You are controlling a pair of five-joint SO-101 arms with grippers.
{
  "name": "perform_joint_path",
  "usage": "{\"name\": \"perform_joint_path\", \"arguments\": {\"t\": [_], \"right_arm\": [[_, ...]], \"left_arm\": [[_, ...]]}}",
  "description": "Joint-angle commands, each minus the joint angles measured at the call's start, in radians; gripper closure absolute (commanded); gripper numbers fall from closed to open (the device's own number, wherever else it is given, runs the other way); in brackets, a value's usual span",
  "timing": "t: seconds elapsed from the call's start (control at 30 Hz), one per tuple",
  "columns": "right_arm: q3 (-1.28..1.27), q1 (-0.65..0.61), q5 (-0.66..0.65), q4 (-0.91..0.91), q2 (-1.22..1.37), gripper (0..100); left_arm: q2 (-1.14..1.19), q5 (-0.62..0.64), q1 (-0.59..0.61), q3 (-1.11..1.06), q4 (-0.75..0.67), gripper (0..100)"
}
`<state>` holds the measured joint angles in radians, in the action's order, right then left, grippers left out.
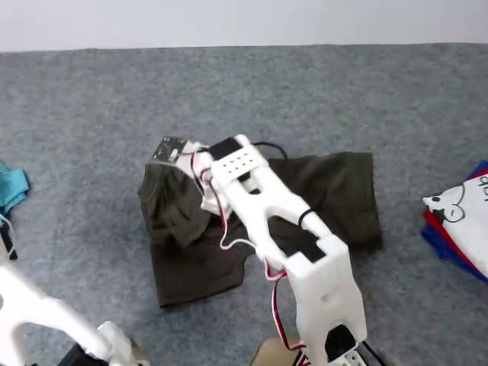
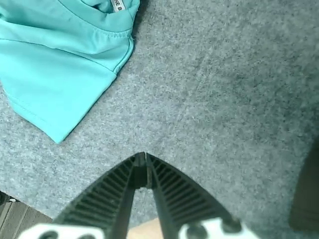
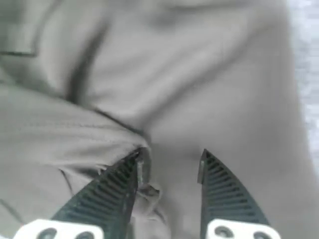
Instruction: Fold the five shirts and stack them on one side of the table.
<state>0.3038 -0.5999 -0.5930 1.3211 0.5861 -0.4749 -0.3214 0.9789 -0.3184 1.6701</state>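
Observation:
A dark olive shirt point(image 1: 335, 191) lies spread on the grey table, its left part bunched into folds. My right arm point(image 1: 267, 206) stretches over it to that bunched part. In the right wrist view my right gripper point(image 3: 169, 154) is open just above the olive shirt point(image 3: 199, 74), and a raised fold of cloth touches one finger point(image 3: 117, 184). A teal shirt point(image 1: 11, 187) lies at the table's left edge. My left gripper point(image 2: 145, 158) is shut with nothing in it, over bare table beside the teal shirt point(image 2: 50, 64). My left arm point(image 1: 46, 313) is at the front left.
At the right edge lies a pile of shirts point(image 1: 461, 221), white on top of red and blue. Grey felt point(image 1: 305, 91) covers the table, with open room behind the olive shirt. A brown patch point(image 1: 271, 354) shows at the front edge.

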Motion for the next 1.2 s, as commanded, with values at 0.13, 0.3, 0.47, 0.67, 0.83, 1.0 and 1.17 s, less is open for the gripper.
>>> {"name": "perform_joint_path", "arguments": {"t": [0.13, 0.3, 0.47, 0.67, 0.83, 1.0, 1.17], "right_arm": [[0.285, 0.061, 0.008, 0.188, 0.016, 82.5], [0.347, 0.056, 0.005, 0.298, 0.012, 82.5], [0.420, -0.028, 0.005, 0.440, 0.012, 82.5], [0.450, -0.150, 0.005, 0.460, 0.021, 82.4], [0.451, -0.237, 0.005, 0.438, 0.048, 82.4], [0.453, -0.266, 0.005, 0.415, 0.105, 82.4], [0.453, -0.259, 0.003, 0.358, 0.177, 82.6]], "left_arm": [[-0.032, -0.011, 0.000, 0.004, -0.018, 99], [-0.031, -0.011, -0.002, 0.002, -0.032, 99], [-0.026, -0.011, -0.002, 0.001, -0.046, 99], [-0.023, -0.011, -0.003, 0.001, -0.046, 99], [-0.023, -0.011, -0.003, 0.001, -0.046, 99], [-0.023, -0.011, -0.003, 0.001, -0.046, 99], [-0.023, -0.011, -0.003, 0.001, -0.046, 99]]}}
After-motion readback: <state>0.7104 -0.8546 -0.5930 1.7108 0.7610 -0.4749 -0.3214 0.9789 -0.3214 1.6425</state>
